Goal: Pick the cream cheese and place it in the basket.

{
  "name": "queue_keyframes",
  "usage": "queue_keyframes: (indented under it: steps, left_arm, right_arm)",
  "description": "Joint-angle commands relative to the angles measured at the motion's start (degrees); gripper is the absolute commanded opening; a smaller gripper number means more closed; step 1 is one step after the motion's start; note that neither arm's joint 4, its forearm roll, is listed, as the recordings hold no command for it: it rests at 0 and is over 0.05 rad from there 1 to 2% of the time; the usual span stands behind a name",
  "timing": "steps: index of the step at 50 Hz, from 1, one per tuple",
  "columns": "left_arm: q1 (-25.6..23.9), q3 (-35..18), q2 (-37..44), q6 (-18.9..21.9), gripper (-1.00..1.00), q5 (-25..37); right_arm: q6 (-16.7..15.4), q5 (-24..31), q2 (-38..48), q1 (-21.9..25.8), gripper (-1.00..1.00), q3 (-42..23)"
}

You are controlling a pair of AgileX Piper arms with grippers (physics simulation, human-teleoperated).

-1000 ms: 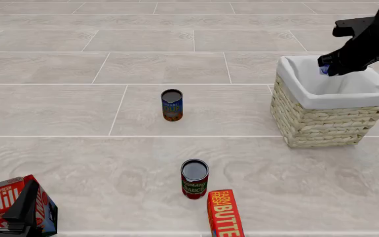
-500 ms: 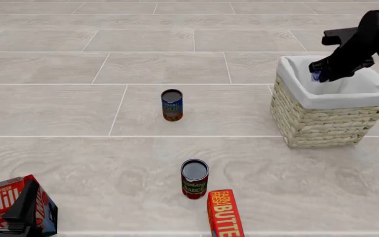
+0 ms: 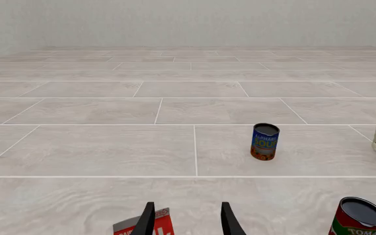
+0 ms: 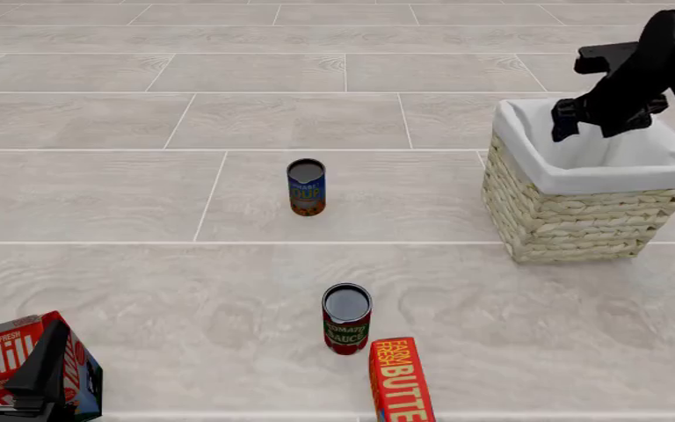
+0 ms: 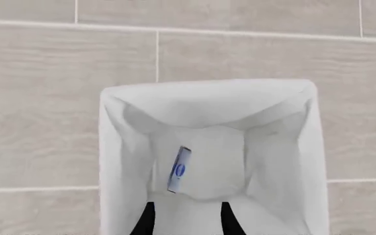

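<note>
The cream cheese [image 5: 178,169], a small blue-and-white box, stands on edge inside the basket [image 5: 207,91] against its white liner. It shows only in the right wrist view; the front view hides it behind the basket [image 4: 572,220] wall. My right gripper [image 4: 590,127] hovers over the basket's back left part, open, with nothing between its fingers [image 5: 147,218]. My left gripper [image 4: 15,347] rests at the near left corner beside the milk carton, open and holding nothing [image 3: 184,219].
A blue soup can [image 4: 306,186] stands mid-table and a red tomato sauce can [image 4: 346,318] nearer the front. An orange-red butter box [image 4: 400,383] lies at the front edge. The red milk carton [image 4: 10,360] sits by the left gripper.
The right gripper let go of the cream cheese over the basket and opened; the box dropped inside. The gripper shifted slightly up and back. The left arm stayed still.
</note>
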Motion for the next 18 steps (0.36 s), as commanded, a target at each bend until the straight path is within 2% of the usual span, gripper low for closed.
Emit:
queue_keyframes:
  steps: [1,12,18]
  left_arm:
    - [0.0,0.0,0.0,0.0,1.00,0.0]
    - [0.0,0.0,0.0,0.0,1.00,0.0]
    - [0.0,0.0,0.0,0.0,1.00,0.0]
  right_arm:
    - [-0.1,0.5,-1.6,0.3,1.00,0.4]
    - [0.7,-1.9,-10.1,2.9,1.00,7.9]
    - [2.3,-6.6,-19.4,4.9,1.00,17.9]
